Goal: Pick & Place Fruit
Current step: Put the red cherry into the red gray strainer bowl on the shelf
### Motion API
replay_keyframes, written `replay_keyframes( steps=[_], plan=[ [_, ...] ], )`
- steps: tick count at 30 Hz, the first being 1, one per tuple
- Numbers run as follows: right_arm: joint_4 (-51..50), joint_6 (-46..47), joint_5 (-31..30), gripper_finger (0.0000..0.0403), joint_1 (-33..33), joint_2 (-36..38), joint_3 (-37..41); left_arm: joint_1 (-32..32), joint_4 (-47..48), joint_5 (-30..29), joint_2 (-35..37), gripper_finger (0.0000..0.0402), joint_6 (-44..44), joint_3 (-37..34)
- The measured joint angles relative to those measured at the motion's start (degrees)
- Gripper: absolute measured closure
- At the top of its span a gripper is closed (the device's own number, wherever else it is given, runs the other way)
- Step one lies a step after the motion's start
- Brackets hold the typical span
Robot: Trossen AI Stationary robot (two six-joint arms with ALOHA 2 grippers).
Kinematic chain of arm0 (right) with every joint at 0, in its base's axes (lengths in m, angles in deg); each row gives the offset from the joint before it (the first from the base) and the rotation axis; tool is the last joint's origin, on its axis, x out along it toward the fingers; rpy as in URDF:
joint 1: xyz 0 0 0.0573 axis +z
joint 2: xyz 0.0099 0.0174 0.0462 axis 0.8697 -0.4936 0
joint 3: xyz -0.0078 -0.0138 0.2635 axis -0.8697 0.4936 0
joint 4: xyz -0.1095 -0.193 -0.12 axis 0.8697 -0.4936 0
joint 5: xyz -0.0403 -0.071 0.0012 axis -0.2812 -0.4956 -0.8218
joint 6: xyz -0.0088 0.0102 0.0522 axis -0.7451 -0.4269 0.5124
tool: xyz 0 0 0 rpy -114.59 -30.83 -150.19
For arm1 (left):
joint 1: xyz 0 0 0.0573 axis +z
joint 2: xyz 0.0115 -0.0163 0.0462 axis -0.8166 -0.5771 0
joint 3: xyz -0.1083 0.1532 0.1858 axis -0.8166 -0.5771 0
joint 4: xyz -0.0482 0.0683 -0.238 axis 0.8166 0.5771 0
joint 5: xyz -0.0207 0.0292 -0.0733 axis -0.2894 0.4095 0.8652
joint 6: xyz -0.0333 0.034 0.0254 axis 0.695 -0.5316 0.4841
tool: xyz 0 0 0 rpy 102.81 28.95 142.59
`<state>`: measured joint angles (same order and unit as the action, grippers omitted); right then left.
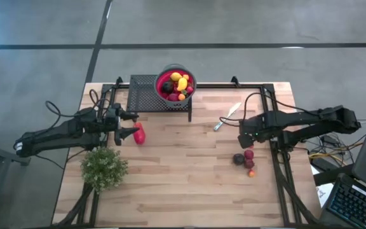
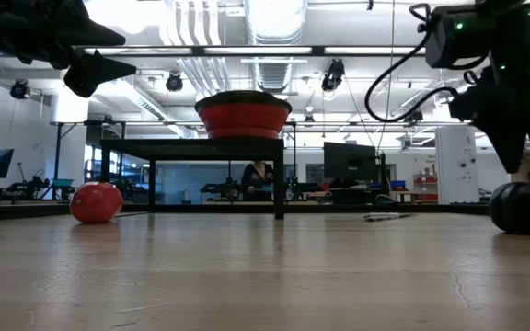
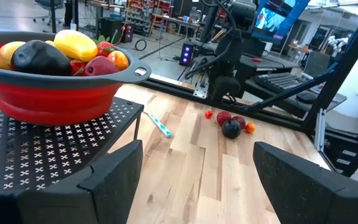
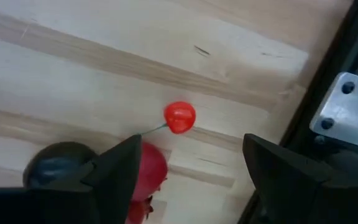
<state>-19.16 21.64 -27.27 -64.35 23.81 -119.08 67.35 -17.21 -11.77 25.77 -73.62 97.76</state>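
Risk lay below the right tool (image 4: 188,171), jaws wide and empty: clustered fruit (image 4: 179,117) could roll off the worktop (image 4: 73,74) if nudged.

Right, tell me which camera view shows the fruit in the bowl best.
The high view: it looks straight down into the red bowl, so its yellow, red and dark fruit lie unhidden. The left wrist view shows the pile close but side-on. The low view shows only the bowl's wall. The right wrist view misses it.
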Motion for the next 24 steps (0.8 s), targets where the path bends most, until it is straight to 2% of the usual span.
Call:
replay_keyframes(
  steps=[7,15,24],
  plan=[
    [5.23,-0.05,1.7,0.0143,-1.76,-3.26,0.43,0.0,-0.11,0.01,-0.01,0.009,0.18,0.0],
    [6.57,-0.11,4.03,0.0168,-3.86,-8.42,2.15,0.0,-0.11,0.0,-0.01,0.009,-0.29,-0.01],
    [11.06,-1.95,6.83,0.0168,-4.0,-12.98,4.06,0.02,-0.11,0.01,-0.01,0.009,-0.26,0.0]
  ],
)
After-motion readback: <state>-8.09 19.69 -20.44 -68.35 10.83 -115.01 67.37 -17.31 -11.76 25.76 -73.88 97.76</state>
